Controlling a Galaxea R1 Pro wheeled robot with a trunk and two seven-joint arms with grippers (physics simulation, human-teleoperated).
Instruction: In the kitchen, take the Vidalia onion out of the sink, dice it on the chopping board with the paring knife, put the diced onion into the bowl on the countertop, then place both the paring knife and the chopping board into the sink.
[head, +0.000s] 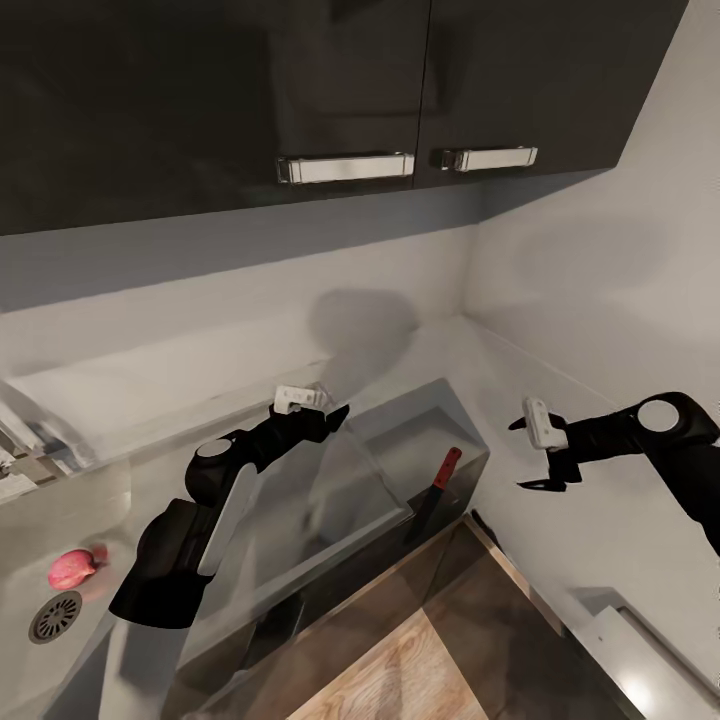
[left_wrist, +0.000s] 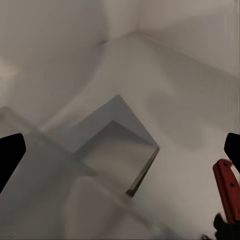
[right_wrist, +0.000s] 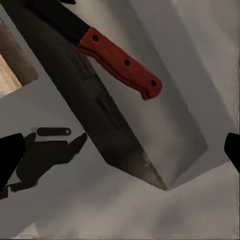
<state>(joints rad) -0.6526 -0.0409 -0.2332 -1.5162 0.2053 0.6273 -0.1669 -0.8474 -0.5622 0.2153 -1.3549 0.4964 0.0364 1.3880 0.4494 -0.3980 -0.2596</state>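
- My left fingers (head: 330, 410) are spread wide and hold nothing, hovering over the grey table (head: 560, 400) — pointed away from the onion (head: 72, 568).
- The onion sits in the sink (head: 20, 560) beside the drain (head: 55, 617), down behind my left elbow, well apart from both sets of fingers; my left arm is the nearer one.
- My right fingers (head: 535, 455) are also wide and empty, hanging just beyond the table's front corner.
- The knife (head: 437, 492) lies near that corner, red handle toward the wall, dark blade running out toward the front edge, between my two arms.
- It seems to rest on a glassy slab — possibly the board, though I can't make it out.
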